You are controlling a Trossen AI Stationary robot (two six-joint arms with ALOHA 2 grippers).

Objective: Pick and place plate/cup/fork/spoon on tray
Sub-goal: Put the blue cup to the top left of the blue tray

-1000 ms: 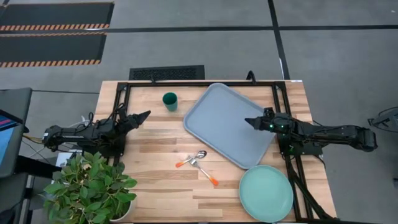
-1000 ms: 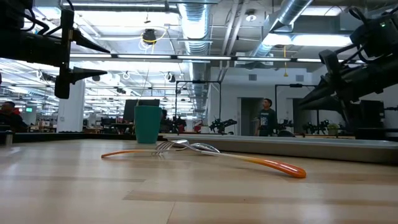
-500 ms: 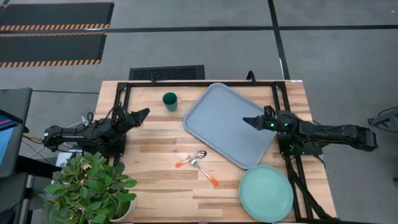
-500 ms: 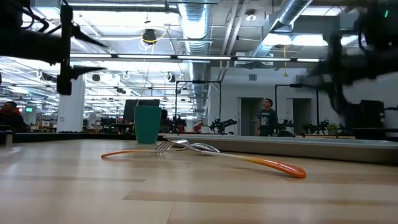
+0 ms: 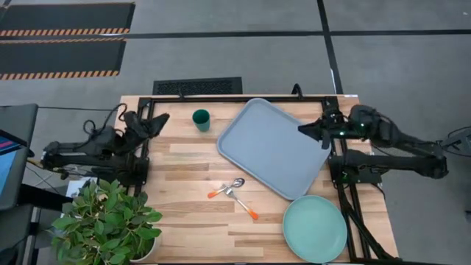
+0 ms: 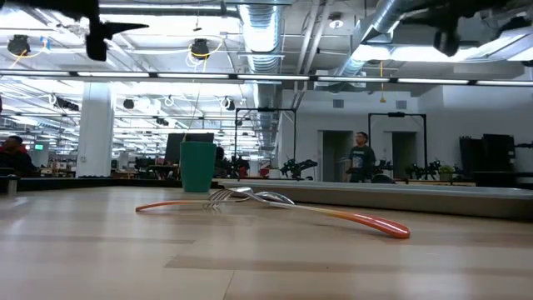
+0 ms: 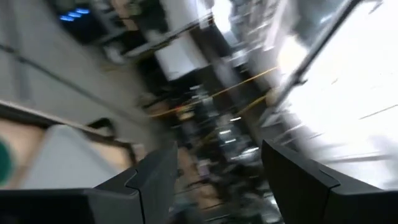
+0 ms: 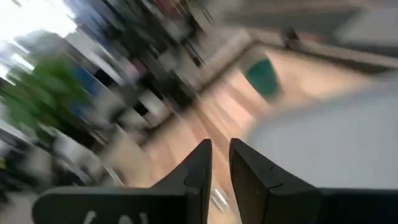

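Left claw (image 5: 160, 118) is raised over the surface (image 5: 184, 177) left of the cup (image 5: 201, 120), fingers spread, empty. Right claw (image 5: 305, 129) hangs above the tray's (image 5: 257, 154) far right rim, nearly closed, empty. Fork (image 5: 241, 203) and spoon (image 5: 227, 188) lie crossed before the tray. Plate (image 5: 315, 229) sits at the near right corner.

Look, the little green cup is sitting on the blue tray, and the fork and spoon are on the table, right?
Not quite. The cup stands on the bare wooden table, beside the tray, as the high view shows. The fork and spoon are indeed on the table.
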